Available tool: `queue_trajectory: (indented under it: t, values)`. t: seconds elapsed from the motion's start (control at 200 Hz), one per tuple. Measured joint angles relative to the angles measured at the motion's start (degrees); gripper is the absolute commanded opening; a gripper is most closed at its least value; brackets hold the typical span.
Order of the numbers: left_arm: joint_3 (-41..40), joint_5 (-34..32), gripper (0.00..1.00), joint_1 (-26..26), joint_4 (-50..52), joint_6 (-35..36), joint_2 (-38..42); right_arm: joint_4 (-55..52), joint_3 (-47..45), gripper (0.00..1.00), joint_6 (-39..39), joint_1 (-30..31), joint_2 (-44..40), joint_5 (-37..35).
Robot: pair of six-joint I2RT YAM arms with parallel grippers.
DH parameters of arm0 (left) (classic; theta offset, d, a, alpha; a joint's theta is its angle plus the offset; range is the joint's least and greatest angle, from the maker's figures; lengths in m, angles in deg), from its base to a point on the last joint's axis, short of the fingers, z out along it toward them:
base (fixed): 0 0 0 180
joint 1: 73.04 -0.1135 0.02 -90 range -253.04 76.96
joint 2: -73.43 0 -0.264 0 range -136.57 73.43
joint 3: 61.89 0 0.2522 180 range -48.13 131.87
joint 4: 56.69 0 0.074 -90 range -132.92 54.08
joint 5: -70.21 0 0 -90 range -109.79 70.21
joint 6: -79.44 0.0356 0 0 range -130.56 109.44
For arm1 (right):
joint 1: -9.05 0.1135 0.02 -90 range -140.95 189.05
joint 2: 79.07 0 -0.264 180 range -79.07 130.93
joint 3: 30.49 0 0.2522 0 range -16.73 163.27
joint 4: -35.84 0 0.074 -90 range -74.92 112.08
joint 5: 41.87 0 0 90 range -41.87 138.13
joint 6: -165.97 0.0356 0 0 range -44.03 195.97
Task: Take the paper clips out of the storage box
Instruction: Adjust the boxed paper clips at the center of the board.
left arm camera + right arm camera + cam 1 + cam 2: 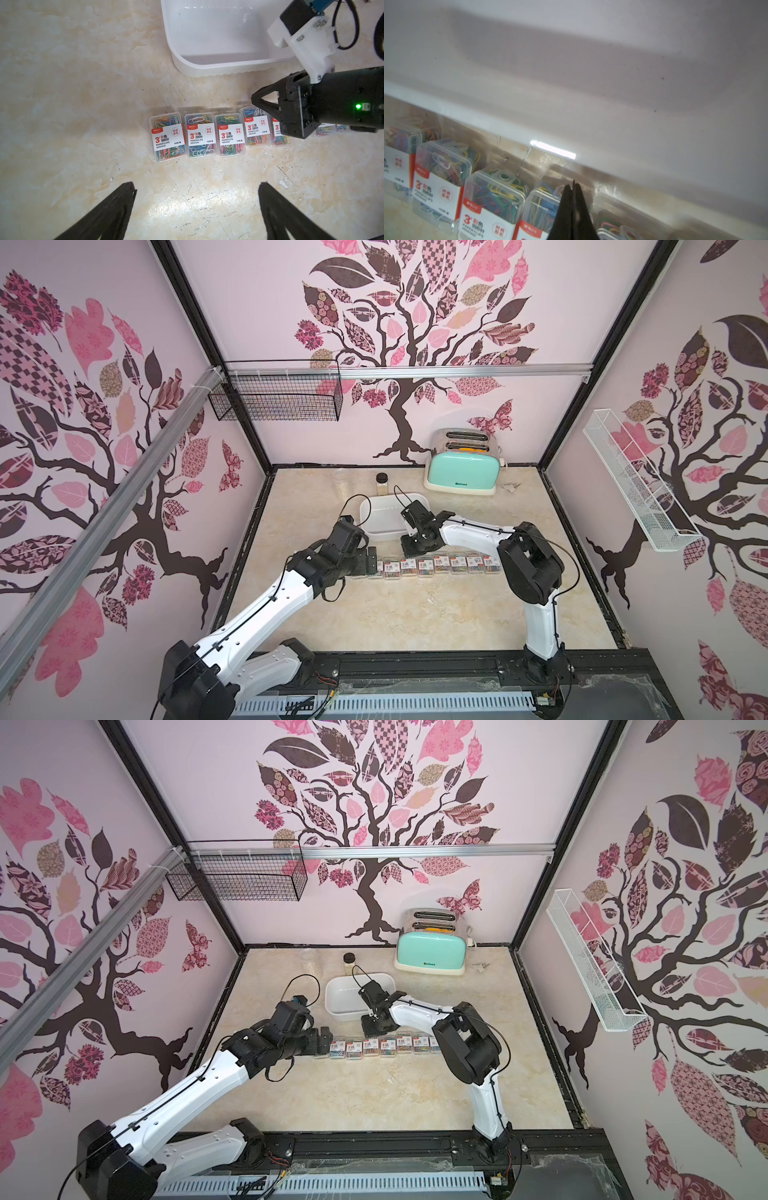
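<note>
At the upper left of both top views I see a black wire basket (pixel 276 400) hanging on the wall. Below it, left of centre, my left gripper (pixel 372 561) sits high over the table (pixel 395 614) at the left end of the row. Its fingers (pixel 124 199) are spread wide in the left wrist view, with only bare tabletop between them and the nearest case just beyond the tips.

The paper clips (pixel 432 565) lie in a straight row across the middle of the frame, side by side with their labels up. They are all on the table, outside the storage box (pixel 368 510). The box stands just above the row, centre frame, with its near wall running close alongside the cases.

My right gripper (pixel 409 545) comes in from the right and points down over the strip between the row and the box's near wall. Its jaws are pressed together with nothing caught in them, and the right wrist view shows the tips over one case. I cannot tell whether they touch it.

Higher up, a small dark-lidded jar (pixel 381 483) stands behind the box, and to its right a mint-green toaster (pixel 461 472) sits by the back wall. A white wire basket (pixel 636 485) hangs at the far right.
</note>
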State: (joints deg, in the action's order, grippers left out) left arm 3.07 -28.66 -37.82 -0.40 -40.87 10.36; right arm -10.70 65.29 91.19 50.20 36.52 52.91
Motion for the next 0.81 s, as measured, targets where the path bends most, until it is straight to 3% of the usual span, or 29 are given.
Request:
queue_trajectory:
  t: [0.665, 0.805]
  values:
    - [0.0, 0.0, 0.98, 0.0, -0.5, 0.2, -0.7, -0.8, -0.7, 0.00, 0.1, 0.0, -0.1, -1.0]
    - [0.4, 0.0, 0.98, 0.0, -0.5, 0.3, -0.7, -1.8, 0.9, 0.19, 0.0, 0.0, -0.8, -1.8]
